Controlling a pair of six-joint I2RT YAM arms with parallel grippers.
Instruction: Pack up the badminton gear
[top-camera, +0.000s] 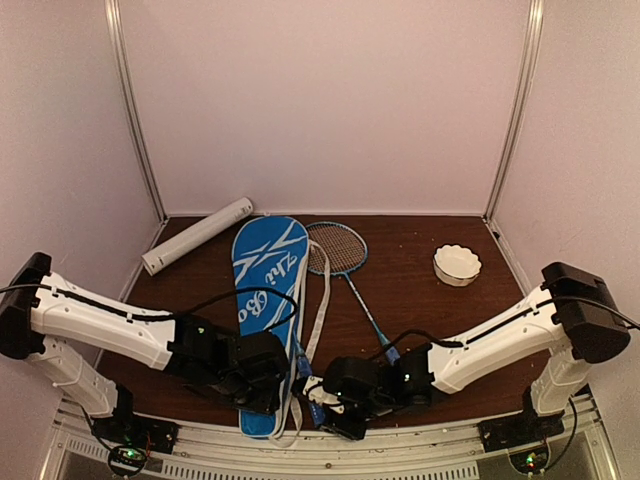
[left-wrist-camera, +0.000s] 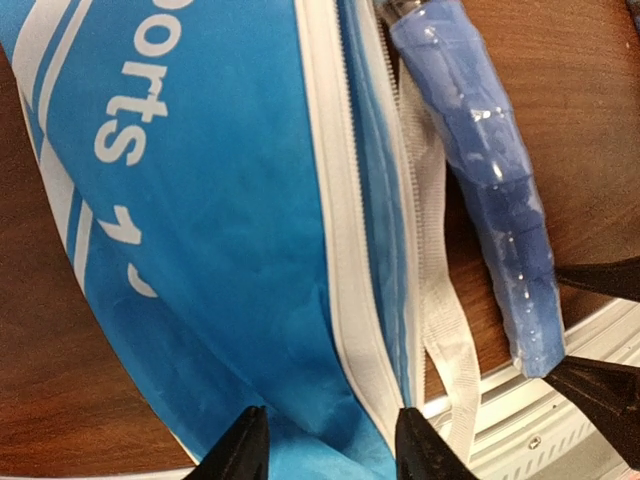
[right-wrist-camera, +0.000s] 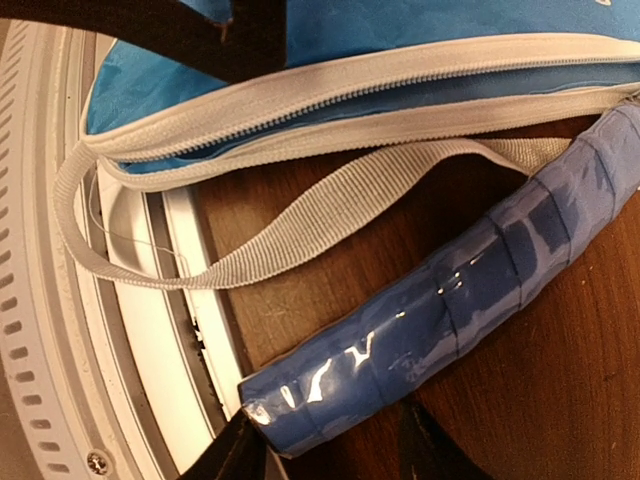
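Enclosure with pale walls and a dark brown wooden worktop (top-camera: 420, 310). Top view: long white tube (top-camera: 198, 235) lying slantwise at the rear left, against the wall; blue white-lettered racket bag (top-camera: 268, 300) lengthwise in the middle, its narrow end at the near edge; one racket (top-camera: 336, 248) just right of the bag, head toward the rear, thin shaft running to a blue grip beside the right arm; white scalloped bowl (top-camera: 457, 265) at the rear right, well apart from the rest. Left hand (top-camera: 275, 385) over the bag's near end; right hand (top-camera: 325, 398) just beside it. Left wrist view: left hand (left-wrist-camera: 330, 445) with one finger on each side of the bag's white zip edge, a narrow gap; cannot tell whether it pinches the cloth. Blue handle (left-wrist-camera: 490, 190), wrapped in glossy film, lying just right of the bag, butt at the worktop's edge rail, between the right hand's dark fingers (left-wrist-camera: 600, 385). Right wrist view: right hand (right-wrist-camera: 335, 445) with the handle's butt crossing slantwise between its fingers; cannot tell whether it is clamped. Grey webbing strap (right-wrist-camera: 300, 215) looped between bag and handle.
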